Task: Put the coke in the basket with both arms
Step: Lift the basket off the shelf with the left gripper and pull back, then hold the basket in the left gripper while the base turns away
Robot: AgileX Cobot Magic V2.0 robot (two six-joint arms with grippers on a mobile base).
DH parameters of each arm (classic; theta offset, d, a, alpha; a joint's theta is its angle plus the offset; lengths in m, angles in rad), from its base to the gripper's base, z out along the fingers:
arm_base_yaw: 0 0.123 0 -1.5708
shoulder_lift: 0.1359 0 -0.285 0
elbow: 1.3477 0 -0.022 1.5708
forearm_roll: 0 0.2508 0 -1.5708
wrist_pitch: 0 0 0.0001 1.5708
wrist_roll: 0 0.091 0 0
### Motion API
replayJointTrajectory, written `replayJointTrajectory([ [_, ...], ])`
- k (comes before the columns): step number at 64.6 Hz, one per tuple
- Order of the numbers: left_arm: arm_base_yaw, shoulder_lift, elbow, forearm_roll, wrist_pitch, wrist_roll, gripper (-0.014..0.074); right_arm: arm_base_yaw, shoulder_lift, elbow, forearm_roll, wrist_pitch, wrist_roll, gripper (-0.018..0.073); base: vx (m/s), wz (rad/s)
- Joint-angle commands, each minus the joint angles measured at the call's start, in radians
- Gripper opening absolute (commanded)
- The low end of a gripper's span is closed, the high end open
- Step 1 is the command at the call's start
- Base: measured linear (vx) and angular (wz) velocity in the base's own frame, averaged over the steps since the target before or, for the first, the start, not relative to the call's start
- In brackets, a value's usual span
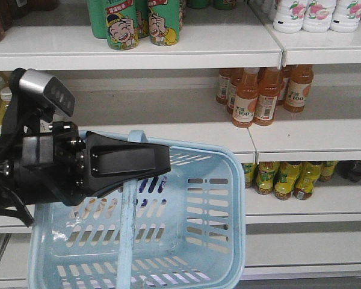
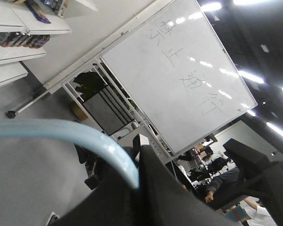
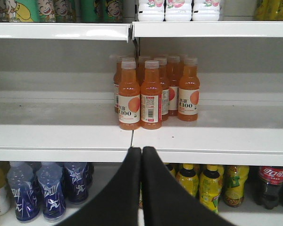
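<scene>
The pale blue basket [image 1: 212, 212] hangs in front of the shelves at the lower left, tilted. My left gripper [image 1: 163, 161] lies across the top of it, shut on the basket's flat handle [image 1: 127, 241]. In the left wrist view the blue handle [image 2: 92, 137] curves in between the black jaws of the left gripper [image 2: 137, 165]. My right gripper [image 3: 141, 150] is shut and empty, facing the shelf edge. The coke [image 3: 272, 180], with a red label and white script, stands on the lower shelf at the far right, well to the right of the right gripper.
Orange drink bottles [image 3: 146, 96] [image 1: 256, 96] stand on the middle shelf. Yellow-green bottles [image 3: 203, 183] and blue bottles [image 3: 47, 188] fill the lower shelf. Green cans [image 1: 138, 24] and white bottles [image 1: 316, 15] sit on top. A whiteboard [image 2: 179, 70] stands behind.
</scene>
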State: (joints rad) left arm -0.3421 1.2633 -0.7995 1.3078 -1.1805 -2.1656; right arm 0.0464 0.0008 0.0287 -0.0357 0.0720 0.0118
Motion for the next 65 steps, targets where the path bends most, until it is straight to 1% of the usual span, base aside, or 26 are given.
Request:
replayJointTrajectory([
  [1,-0.018,-0.027,-0.024,-0.103,-0.193,0.003,-0.0008,-0.006,0.017,0.005,-0.008,-0.072,-0.002,-0.0010,0.00,0.00],
  [23,-0.018,-0.027,-0.024,-0.123,-0.193,0.003,-0.0008,-0.006,0.017,0.005,-0.008,-0.072,-0.002,-0.0010,0.00,0.00],
  [31,-0.018,-0.027,-0.024,-0.146,-0.193,0.003,-0.0008,-0.006,0.017,0.005,-0.008,-0.072,-0.002,-0.0010,0.00,0.00],
  [39,-0.019,-0.027,-0.024,-0.145,-0.193,0.003,-0.0008,-0.006,0.017,0.005,-0.008,-0.072,-0.002,-0.0010,0.00,0.00],
  [56,-0.084,-0.027,-0.028,-0.174,-0.193,0.003,-0.0008,-0.006,0.017,0.005,-0.008,-0.072,-0.002,-0.0010,0.00,0.00],
  [65,-0.096,-0.027,-0.028,-0.193,-0.193,0.003,-0.0008,-0.006,0.017,0.005,-0.008,-0.072,-0.002,-0.0010,0.00,0.00],
])
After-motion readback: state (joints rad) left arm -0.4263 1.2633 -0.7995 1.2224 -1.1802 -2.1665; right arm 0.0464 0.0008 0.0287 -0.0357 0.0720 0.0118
